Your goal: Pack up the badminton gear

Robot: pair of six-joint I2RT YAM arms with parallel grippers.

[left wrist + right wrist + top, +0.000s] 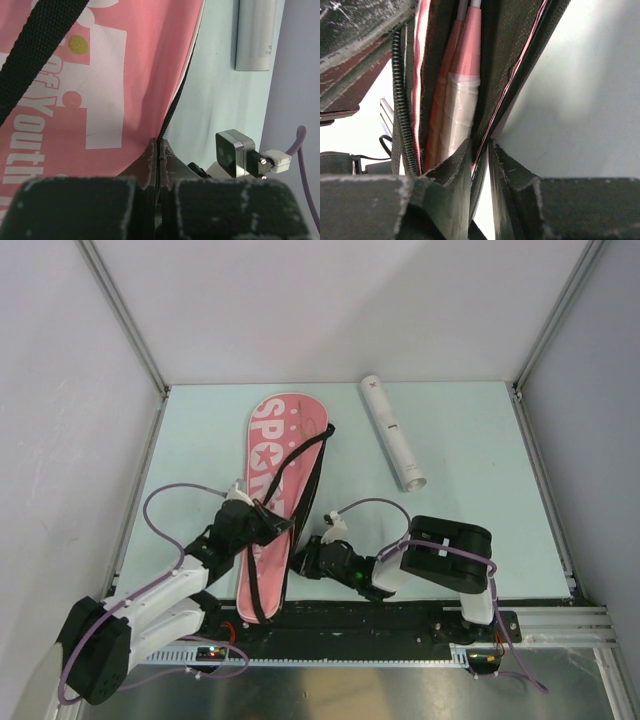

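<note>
pink bag (275, 490) flat on table (470, 490). fabric likely soft, limp, light: best held at firmer zipper edge (172, 110). left gripper (158, 150) pinching that edge; right gripper (480, 150) part open around opposite lip; rackets (462, 110) inside.

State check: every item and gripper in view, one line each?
pink bag: lying flat, near end unzipped
racket handles: inside the bag
white tube: lying loose right of the bag, not packed
left gripper: shut on bag edge
right gripper: part open around bag edge
</note>
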